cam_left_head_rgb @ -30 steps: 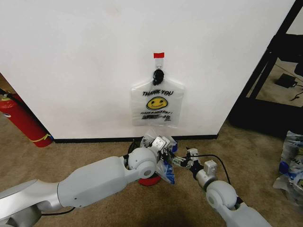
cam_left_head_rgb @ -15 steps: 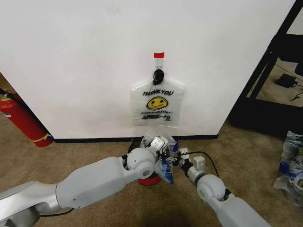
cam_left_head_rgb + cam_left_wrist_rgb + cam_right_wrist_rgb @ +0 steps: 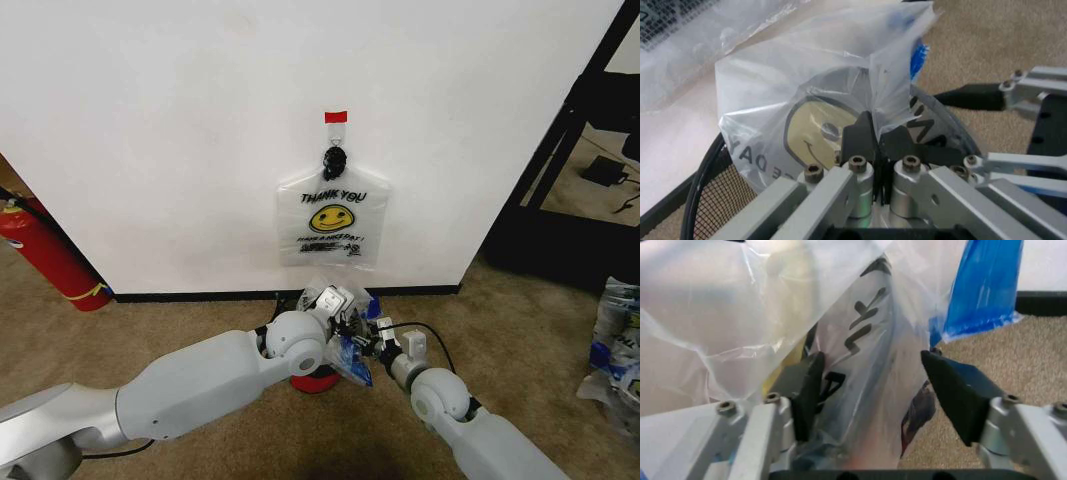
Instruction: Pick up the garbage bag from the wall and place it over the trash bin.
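Gripping a garbage bag (image 3: pixel 813 125) over the trash bin (image 3: pixel 318 380).
Left gripper (image 3: pixel 875 136) pinches its plastic; right gripper (image 3: pixel 870 390) is closing around a fold.

Office-like room: beige carpet (image 3: pixel 200 320), white wall (image 3: pixel 180 130), red fire extinguisher (image 3: pixel 45 250).

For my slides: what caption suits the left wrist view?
Left gripper pinching the garbage bag above the trash bin rim.

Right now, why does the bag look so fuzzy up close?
Right wrist view: the garbage bag hangs so near the lens that its print smears. Left wrist view: the smiley shows through the bag, but the carpet behind goes soft. Head view: the wall is bright and even.
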Available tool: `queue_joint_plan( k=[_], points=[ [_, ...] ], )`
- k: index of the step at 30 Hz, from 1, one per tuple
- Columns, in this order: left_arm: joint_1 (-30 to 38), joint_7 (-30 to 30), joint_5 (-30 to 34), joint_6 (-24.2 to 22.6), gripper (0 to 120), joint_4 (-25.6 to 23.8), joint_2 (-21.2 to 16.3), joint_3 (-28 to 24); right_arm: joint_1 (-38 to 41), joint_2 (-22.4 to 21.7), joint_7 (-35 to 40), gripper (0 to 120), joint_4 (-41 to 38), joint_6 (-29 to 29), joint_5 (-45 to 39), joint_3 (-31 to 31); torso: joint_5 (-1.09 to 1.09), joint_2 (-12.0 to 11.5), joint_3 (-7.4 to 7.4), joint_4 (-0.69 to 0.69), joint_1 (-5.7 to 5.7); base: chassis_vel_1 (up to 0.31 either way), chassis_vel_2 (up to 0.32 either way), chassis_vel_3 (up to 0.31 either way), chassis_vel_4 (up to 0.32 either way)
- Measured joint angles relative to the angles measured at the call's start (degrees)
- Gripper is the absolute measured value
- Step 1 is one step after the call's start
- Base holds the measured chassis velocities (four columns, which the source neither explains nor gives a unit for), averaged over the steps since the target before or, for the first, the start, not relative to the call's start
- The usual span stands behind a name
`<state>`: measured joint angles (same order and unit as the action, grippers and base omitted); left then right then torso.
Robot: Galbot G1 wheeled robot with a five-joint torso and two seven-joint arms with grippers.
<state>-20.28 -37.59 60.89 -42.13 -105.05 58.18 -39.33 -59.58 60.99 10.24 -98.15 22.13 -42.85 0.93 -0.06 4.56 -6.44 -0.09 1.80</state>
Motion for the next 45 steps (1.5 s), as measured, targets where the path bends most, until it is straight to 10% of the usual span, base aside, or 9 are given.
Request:
queue_joint_plan(
  k=[16,45],
  points=[
    [-3.03,-0.02,-0.54,0.00,0,-3.04,-2.75,2.46,0.97,0.96,4.90,1,-0.88,4.13,-6.70,0.47,0.03,0.00,-0.01,0.03,0.00,0.000,0.000,0.000,0.000],
    [-12.20,-0.93,-1.54,0.00,0,-11.92,-11.27,11.36,-10.30,1.96,8.50,0,-10.18,-1.27,-8.84,-13.33,0.01,0.00,0.00,0.01,0.01,0.000,0.000,0.000,0.000]
  ],
)
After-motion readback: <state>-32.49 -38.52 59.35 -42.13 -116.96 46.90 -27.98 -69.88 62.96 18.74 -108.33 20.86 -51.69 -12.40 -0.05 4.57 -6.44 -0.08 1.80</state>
